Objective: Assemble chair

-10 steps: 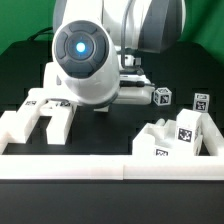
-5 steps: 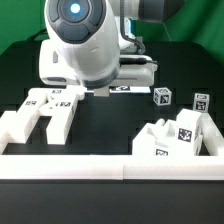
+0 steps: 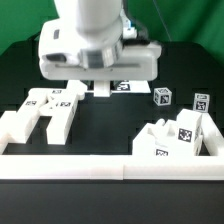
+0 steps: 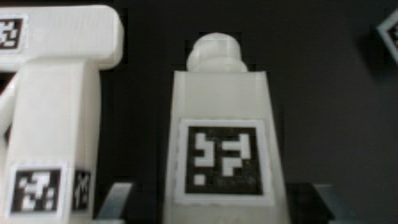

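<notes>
White plastic on a black table (image 3: pixel 110 128) fills the exterior view. Over the last second the arm has swung upward: its round joint cap, which sat low and faced the camera, has left the top of the picture. The gripper (image 3: pixel 100 84) now points down at a slant at the middle back, its jaw width unchanged. A chair leg (image 3: pixel 102 91) shows beneath it, so the part seems secured and ready to go to its socket, and it is clear of the table. Blocky chair pieces (image 3: pixel 45 112) lie at the exterior view's left and a stepped chair block (image 3: pixel 178 135) at its right. Small tagged cubes (image 3: pixel 162 96) sit behind that block, and a border rail (image 3: pixel 110 166) runs along the front. In the wrist view the gripper (image 4: pixel 217 203) is closed on the chair leg (image 4: pixel 221 105), with dark fingers (image 4: pixel 118 200) at its flanks. The leg's tag faces the camera and a rounded peg tips its far end. A T-shaped chair piece (image 4: pixel 63 95) lies just beside it across a dark gap, and the leg could brush it if it drifts sideways.
</notes>
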You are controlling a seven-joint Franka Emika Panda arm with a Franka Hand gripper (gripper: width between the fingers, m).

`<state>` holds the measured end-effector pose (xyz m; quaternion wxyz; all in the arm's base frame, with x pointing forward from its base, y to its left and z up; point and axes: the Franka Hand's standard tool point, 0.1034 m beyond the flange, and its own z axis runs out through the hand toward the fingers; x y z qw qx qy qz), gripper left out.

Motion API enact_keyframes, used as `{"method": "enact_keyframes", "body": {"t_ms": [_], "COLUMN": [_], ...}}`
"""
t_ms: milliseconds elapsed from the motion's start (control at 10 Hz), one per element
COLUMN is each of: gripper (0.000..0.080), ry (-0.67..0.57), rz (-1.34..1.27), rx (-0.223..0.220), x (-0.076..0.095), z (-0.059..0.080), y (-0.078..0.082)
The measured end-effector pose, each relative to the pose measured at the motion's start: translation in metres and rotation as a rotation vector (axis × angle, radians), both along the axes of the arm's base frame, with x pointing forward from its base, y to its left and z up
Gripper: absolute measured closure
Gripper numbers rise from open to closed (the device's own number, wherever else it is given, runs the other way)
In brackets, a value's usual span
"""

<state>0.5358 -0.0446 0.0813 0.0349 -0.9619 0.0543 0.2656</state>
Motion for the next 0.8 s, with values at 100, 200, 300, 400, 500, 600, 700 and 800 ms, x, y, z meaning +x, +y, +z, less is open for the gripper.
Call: {"method": "enact_keyframes", "body": {"t_ms": [100,200,300,400,500,600,700,800], "gripper": [0.0508,0.0508,0.0508,0.0508,0.0508,0.0508,0.0508,0.0508], "ry": [-0.073,-0.152,-0.223,-0.284,-0.366,-0.433,-0.489,-0.566], "rz": [0.004,0.009,0.008,0.007,0.007,0.007,0.006,0.01], "rx": [-0.009,-0.021,-0.033,-0.045,-0.062,-0.076,-0.088,-0.101], "x": [0.012,0.017,0.018,0.02,0.025,0.026,0.029,0.037], "z": [0.008,0.009,0.008,0.007,0.007,0.006,0.006,0.011], "y": [0.001,0.003,0.002,0.001,-0.001,-0.002,-0.003,-0.002]}}
